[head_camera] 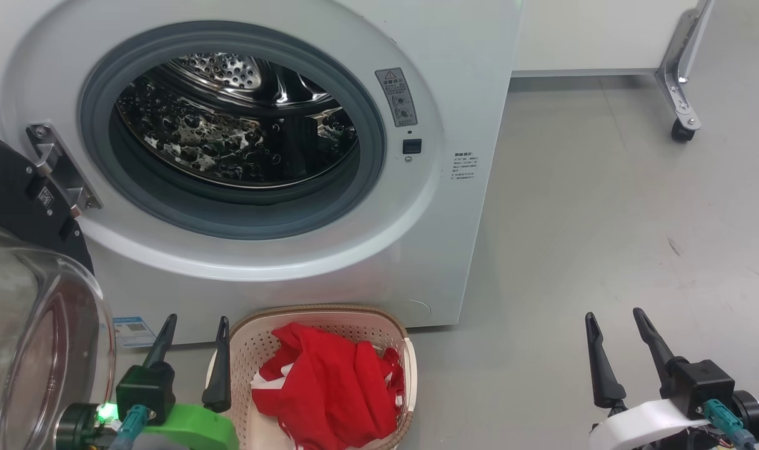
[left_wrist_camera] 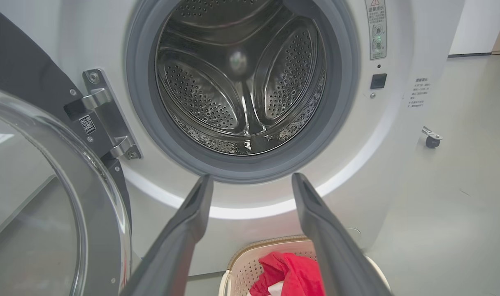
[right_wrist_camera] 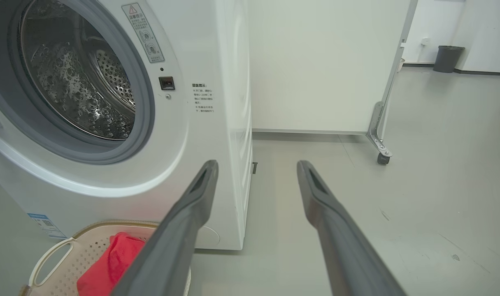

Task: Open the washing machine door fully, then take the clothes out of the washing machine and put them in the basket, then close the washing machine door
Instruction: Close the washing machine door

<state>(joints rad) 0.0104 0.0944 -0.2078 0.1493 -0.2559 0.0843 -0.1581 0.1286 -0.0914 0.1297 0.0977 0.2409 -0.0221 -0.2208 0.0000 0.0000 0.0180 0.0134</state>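
Clothes (head_camera: 329,381) heaped in basket (head_camera: 317,310) at foot of washing machine (head_camera: 454,94), drum (head_camera: 229,144) bare; washing machine door (head_camera: 4,187) wide at left; left gripper (head_camera: 196,325) and right gripper (head_camera: 614,315) splayed, empty; probable hazards in closing: push glancing off slick glass bowl (head_camera: 35,337), door left unlatched.

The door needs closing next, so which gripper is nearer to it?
Left. The left gripper sits just beside the washing machine door; the right gripper hangs far off on the other side, beyond the basket.
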